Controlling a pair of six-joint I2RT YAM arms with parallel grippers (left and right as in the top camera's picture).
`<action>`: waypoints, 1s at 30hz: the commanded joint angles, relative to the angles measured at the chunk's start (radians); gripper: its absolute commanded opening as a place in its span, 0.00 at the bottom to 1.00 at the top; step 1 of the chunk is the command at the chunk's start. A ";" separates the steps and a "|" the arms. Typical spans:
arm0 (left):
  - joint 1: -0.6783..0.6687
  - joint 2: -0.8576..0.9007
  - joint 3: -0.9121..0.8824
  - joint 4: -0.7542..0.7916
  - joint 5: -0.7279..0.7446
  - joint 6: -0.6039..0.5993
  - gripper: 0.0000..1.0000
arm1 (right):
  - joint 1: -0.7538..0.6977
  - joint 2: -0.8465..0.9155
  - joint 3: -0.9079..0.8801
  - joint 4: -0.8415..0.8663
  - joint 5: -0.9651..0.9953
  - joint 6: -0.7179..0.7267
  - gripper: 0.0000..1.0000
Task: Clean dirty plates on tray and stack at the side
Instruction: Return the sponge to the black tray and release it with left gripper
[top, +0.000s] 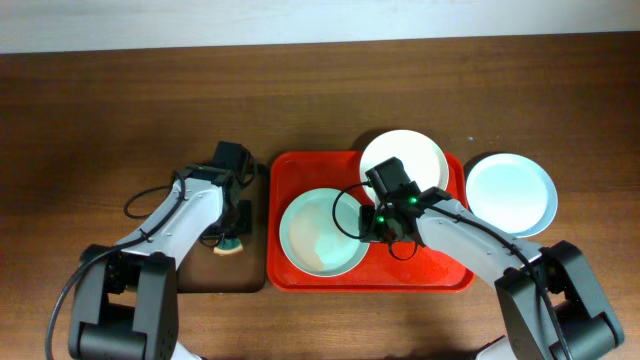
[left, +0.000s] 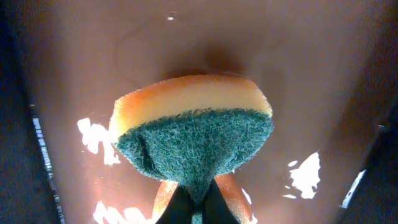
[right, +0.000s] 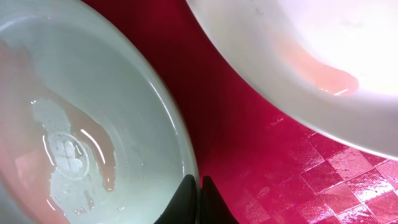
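Our right tool (right: 198, 190) is nearly closed, pinching the green plate (right: 93, 74) by its rim on the red tray (right: 249, 162). The left tool (left: 198, 202) is clamped on the sponge (left: 193, 130) over the black tray (top: 250, 265). We'd hold that rim steady and scrub gently so the plate doesn't skid.

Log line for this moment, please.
left end effector: shut on sponge over black tray | right end effector: pinching green plate rim | blue plate: beside red tray
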 joint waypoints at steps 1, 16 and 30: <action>0.005 0.003 -0.010 0.005 -0.064 0.016 0.00 | 0.005 0.022 -0.005 0.003 -0.006 0.005 0.04; 0.275 -0.382 0.166 -0.129 0.229 -0.024 0.99 | 0.005 0.022 -0.005 0.003 -0.006 0.005 0.63; 0.314 -0.406 0.166 -0.131 0.229 -0.023 0.99 | 0.005 0.022 -0.005 0.003 -0.006 0.005 0.08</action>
